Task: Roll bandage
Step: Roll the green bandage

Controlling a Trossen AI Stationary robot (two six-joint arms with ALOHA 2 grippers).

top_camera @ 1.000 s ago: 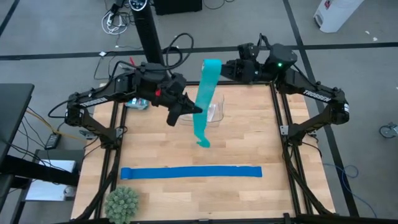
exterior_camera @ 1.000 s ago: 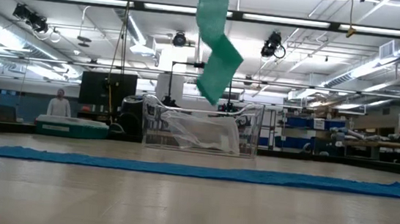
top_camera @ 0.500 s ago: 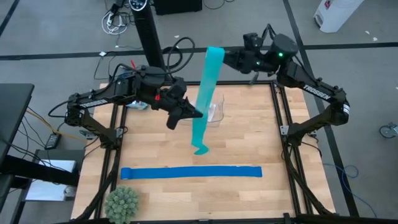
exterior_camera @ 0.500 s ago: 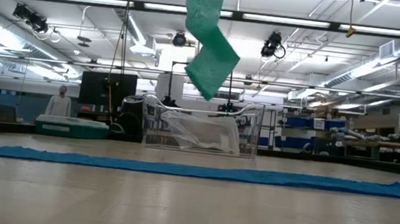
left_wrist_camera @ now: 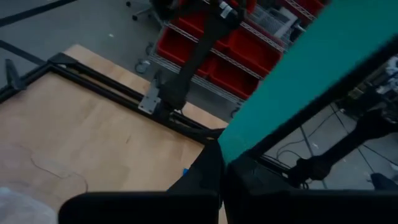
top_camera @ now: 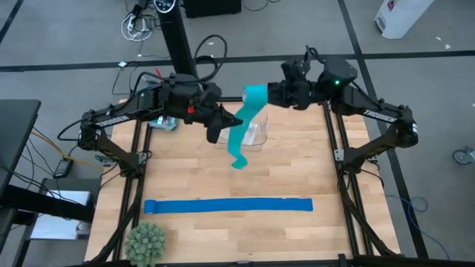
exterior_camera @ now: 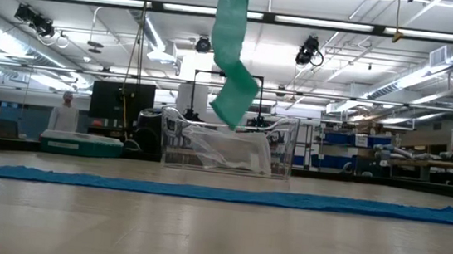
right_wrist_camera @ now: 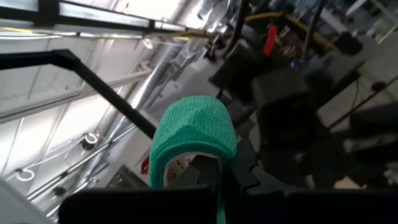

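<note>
— Where's the long teal-green stretchy fabric bandage (top_camera: 243, 133) right now?

— I have it up in the air over the far half of the pale wooden slatted table (top_camera: 297, 170). My right gripper (top_camera: 272, 94) is clamped on its upper end, which is wound into a small roll (right_wrist_camera: 194, 142). My left gripper (top_camera: 221, 123) is pinched shut on the strip lower down.

— And the loose end?

— It dangles free with a twist above the clear plastic open-topped box (exterior_camera: 226, 144), touching nothing I can see.

— Anything else on the table?

— A long royal-blue fabric strip (top_camera: 228, 205) lying flat across the near half, and a spiky green ball-shaped plant (top_camera: 145, 241) at the near left corner.
</note>
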